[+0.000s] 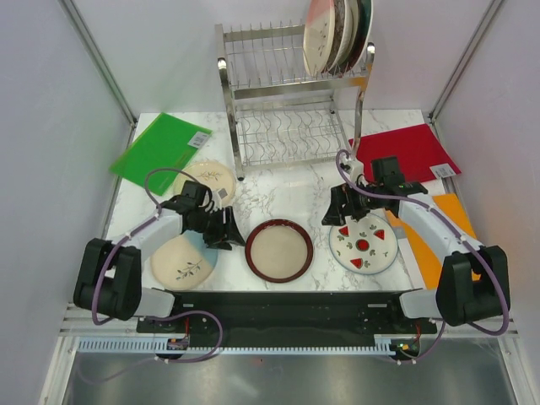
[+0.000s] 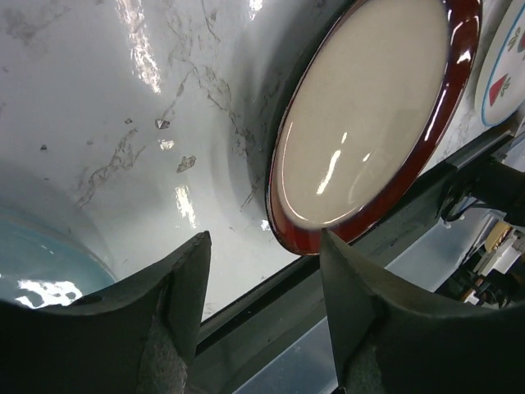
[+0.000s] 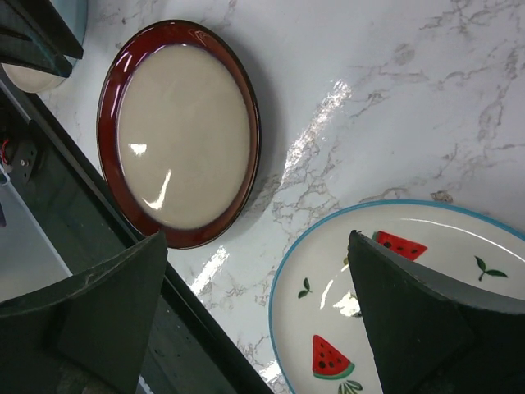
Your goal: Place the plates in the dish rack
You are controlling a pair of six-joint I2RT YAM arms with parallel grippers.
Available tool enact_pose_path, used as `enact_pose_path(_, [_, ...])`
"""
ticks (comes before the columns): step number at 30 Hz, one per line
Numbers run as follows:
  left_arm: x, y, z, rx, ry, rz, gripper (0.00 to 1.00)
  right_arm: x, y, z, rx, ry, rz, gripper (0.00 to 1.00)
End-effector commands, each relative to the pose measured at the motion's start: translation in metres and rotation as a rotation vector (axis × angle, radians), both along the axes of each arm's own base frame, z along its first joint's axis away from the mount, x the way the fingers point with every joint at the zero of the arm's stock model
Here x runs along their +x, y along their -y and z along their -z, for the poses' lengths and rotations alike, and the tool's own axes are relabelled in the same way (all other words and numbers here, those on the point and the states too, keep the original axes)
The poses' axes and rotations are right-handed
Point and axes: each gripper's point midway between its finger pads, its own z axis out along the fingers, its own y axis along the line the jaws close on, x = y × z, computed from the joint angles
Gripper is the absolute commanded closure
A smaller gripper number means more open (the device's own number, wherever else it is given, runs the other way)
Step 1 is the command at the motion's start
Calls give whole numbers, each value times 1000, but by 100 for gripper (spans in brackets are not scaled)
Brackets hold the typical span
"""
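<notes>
Closest to the left wrist camera, the left hand (image 2: pixel 262 246) shows its two fingers spread wide with nothing between them. Just ahead and to their right lies the red-rimmed plate (image 2: pixel 369 115), flat on the tabletop (image 2: pixel 123 123) near its front edge. From overhead, that plate sits between my two hands. The left one is just beside its left rim, so I judge the left arm the nearer for it. The right hand (image 3: pixel 256 238) is spread and empty too, above the left rim of the watermelon plate (image 3: pixel 410 304); neither finger touches it. Neither plate has a long axis to line up with, being round, so the approach turns on reaching a rim. On the left lie a light-blue plate (image 1: pixel 183 261) beside the left hand and a cream plate (image 1: pixel 207 179) farther back. The dish rack (image 1: pixel 278 110) stands at the far side, well apart, with the racked plates (image 1: pixel 337 34) on edge in its upper tier.
</notes>
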Motion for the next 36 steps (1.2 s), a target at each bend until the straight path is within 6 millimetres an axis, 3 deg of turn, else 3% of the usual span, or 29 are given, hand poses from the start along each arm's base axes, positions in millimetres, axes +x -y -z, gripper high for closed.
enact_pose_path(1, [20,10,-1,11,33,-4,38,10,-19,-4,55,66,-60,2])
enact_pose_path(11, [32,30,19,28,-17,38,45,33,-41,5,55,64,-93,2])
enact_pose_path(15, [36,39,25,15,-32,48,64,40,-41,7,44,63,-83,2])
enact_pose_path(20, [36,51,28,-35,-63,70,66,36,-41,23,36,17,-92,2])
enact_pose_path(22, [38,54,26,-54,-57,84,75,36,-43,30,33,-1,-105,2])
enact_pose_path(23, [39,55,27,-56,-57,89,91,36,-43,31,34,-6,-108,2])
enact_pose_path(24, [41,56,26,-60,-46,98,98,36,-45,33,38,-11,-119,2])
enact_pose_path(27, [40,56,25,-110,-58,108,98,38,-48,41,38,-28,-147,2])
enact_pose_path(29, [47,62,12,-233,-35,133,98,39,-52,44,47,-33,-171,2])
enact_pose_path(34, [66,62,8,-262,89,214,98,45,-66,57,79,-79,-219,2])
enact_pose_path(36, [62,63,10,-302,71,218,98,50,-72,57,96,-87,-233,2])
